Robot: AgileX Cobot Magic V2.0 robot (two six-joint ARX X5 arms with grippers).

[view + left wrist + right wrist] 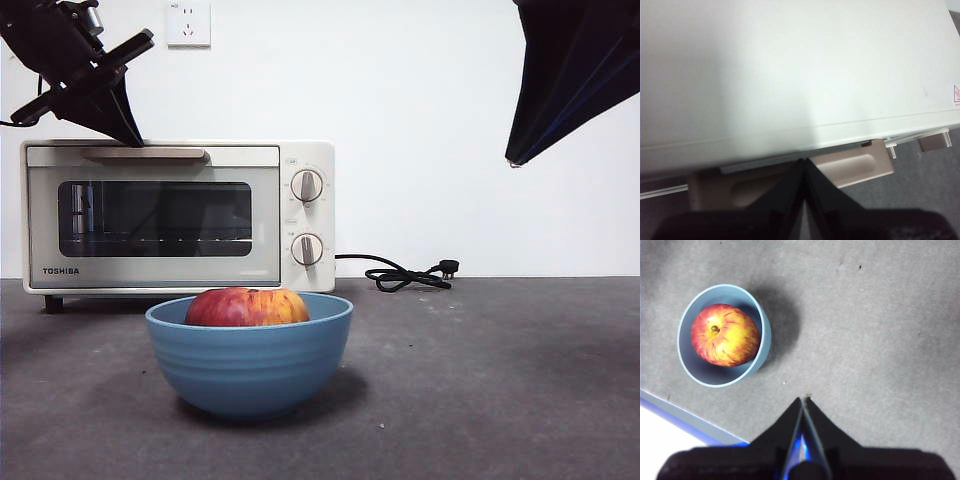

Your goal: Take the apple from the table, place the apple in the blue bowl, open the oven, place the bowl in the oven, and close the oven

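Observation:
The red and yellow apple [246,307] [725,334] lies inside the blue bowl [250,367] [686,362], which stands on the dark grey table [500,380] in front of the cream oven [180,215]. The oven door is shut. My left gripper [128,135] [804,161] is shut, its tip right at the beige bar handle [145,154] [850,167] on top of the door, holding nothing. My right gripper [803,400] is shut and empty, raised high at the right [515,160], well away from the bowl.
The oven's black cord and plug [410,274] lie on the table at the back, right of the oven. A wall socket [188,22] sits above the oven. Two knobs [306,185] are on the oven's right side.

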